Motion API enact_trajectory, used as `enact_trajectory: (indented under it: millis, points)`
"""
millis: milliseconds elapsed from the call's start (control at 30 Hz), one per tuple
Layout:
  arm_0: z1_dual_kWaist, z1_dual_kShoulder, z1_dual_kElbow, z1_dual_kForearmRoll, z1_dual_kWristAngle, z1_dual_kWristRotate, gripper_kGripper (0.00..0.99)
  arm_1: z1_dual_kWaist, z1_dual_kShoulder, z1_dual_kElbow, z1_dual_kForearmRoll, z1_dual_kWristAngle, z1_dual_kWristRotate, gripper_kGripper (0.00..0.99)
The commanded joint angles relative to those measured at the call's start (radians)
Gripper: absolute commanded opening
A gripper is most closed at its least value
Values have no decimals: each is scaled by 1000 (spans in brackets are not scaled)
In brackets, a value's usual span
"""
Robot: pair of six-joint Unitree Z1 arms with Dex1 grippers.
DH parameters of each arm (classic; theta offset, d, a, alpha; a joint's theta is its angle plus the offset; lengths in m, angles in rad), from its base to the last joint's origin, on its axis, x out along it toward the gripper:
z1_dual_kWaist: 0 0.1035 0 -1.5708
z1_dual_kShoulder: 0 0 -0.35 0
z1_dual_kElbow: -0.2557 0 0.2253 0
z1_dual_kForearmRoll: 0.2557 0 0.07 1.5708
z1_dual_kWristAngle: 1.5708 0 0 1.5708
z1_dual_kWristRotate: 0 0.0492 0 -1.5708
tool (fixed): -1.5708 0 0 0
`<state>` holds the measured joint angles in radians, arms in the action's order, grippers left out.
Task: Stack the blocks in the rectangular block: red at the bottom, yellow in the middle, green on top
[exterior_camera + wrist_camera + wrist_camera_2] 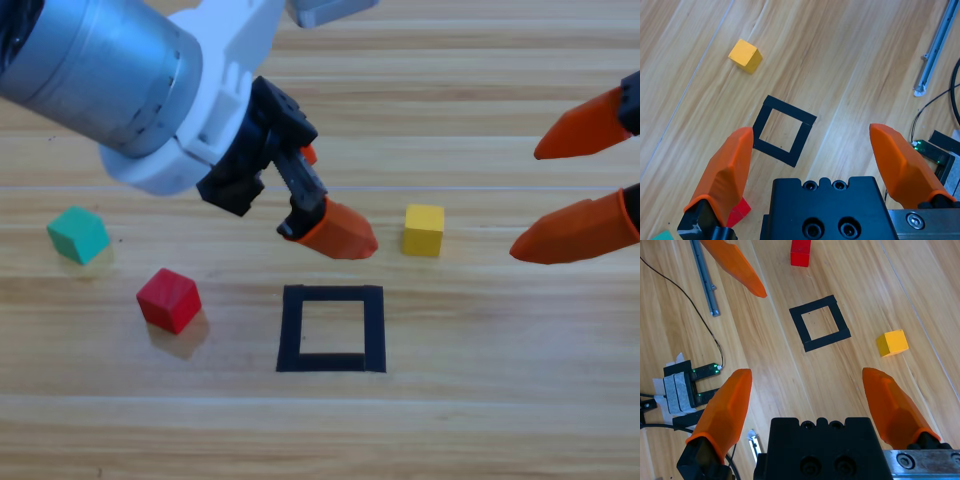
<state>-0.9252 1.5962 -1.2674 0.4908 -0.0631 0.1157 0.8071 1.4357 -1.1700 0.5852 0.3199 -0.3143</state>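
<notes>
Wooden planking with grain running left to right forms the tabletop (480, 420). Near its centre lies the rectangular block (331, 328), a flat hollow black outline whose sides run nearly parallel to the plank lines; being square, it has no long axis. Its interior holds nothing.

The yellow cube (423, 230) sits just beyond the outline's far right corner, apart from it, its faces roughly square to the planks. The red cube (169, 299) rests to the left of the outline, well apart, turned so that one corner points toward the near edge. The green cube (78, 234) lies farther left and slightly farther away, also rotated against the grain. No cube touches another.

The left end effector (812, 170) hangs above the tabletop just beyond the outline, jaws spread wide and grasping nothing. The right end effector (580, 190) waits at the right edge, to the right of the yellow cube, likewise spread apart and unloaded.
</notes>
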Motion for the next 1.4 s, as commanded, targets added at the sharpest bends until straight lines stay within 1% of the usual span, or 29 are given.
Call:
enact_trajectory:
  millis: [33,200,267,300,367,433,467,533,567,667,733,767,867,967,1033,1133,1200,1233,1333,1400]
  points:
    - [-18,4,34,3,17,-13,990,26,49,-11,18,15,-2,973]
    - [-18,1,40,3,25,-24,990,26,51,-10,18,4,0,973]
    - [-18,1,40,3,31,-28,990,26,51,-11,16,-22,26,973]
    - [-18,1,40,5,35,-31,990,26,52,-13,10,-61,66,973]
    - [-18,-2,34,14,80,-62,990,26,57,-13,-8,-154,115,973]
    - [-18,2,11,43,137,-103,990,26,61,-2,-33,-220,175,973]
    - [-18,8,5,51,146,-126,990,26,66,1,-45,-246,210,973]
    - [-1,21,-7,61,233,-203,968,26,81,-2,-67,-306,294,973]
    - [20,24,-7,64,246,-234,963,26,89,0,-85,-354,351,973]
    - [115,27,0,89,247,-320,962,26,117,-23,-99,-478,508,973]
    - [172,31,2,126,244,-367,960,24,129,-37,-97,-519,563,973]
    - [200,34,7,143,244,-384,960,23,132,-40,-97,-528,587,973]
    - [264,57,30,178,249,-419,960,6,141,-60,-77,-521,698,973]
    - [278,93,46,186,302,-453,954,-11,189,-139,21,-515,845,971]
    - [284,133,45,201,321,-458,943,-25,249,-211,94,-486,885,971]
    - [290,225,0,249,324,-442,943,-28,367,-358,216,-461,917,969]
    - [290,298,-49,296,324,-426,945,-28,448,-462,280,-427,942,969]
    - [290,327,-69,316,322,-418,945,-28,480,-502,308,-423,954,969]
    - [290,360,-84,331,298,-389,945,-43,594,-637,397,-398,1000,974]
    - [290,360,-82,333,281,-373,946,-54,654,-700,426,-377,1028,976]
